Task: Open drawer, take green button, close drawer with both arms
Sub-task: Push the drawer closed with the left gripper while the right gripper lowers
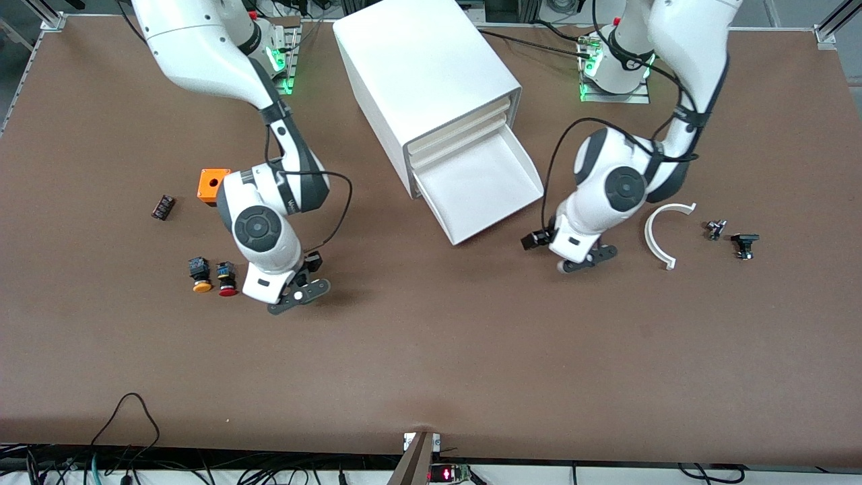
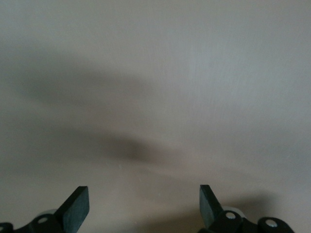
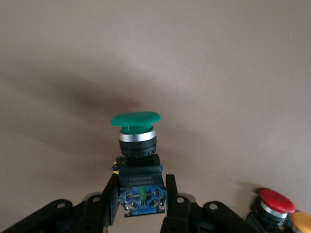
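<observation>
Right hand (image 3: 141,204) of mine is clamped on the black-and-blue body of the green mushroom-capped push button (image 3: 136,141), low over the brown desk (image 1: 431,350), beside the red-capped button (image 1: 227,277) and yellow-capped button (image 1: 200,274). Left hand (image 2: 143,206) hangs with fingers spread, holding nothing, over bare desk near the pulled-out white bottom drawer (image 1: 481,185) of the white boxy cabinet (image 1: 421,74)

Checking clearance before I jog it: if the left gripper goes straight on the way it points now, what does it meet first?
Most likely the bare table. The left gripper is open and points at plain brown surface, with nothing between or ahead of its fingers. In the front view it hangs low beside the open drawer, so contact probably comes soon.
</observation>
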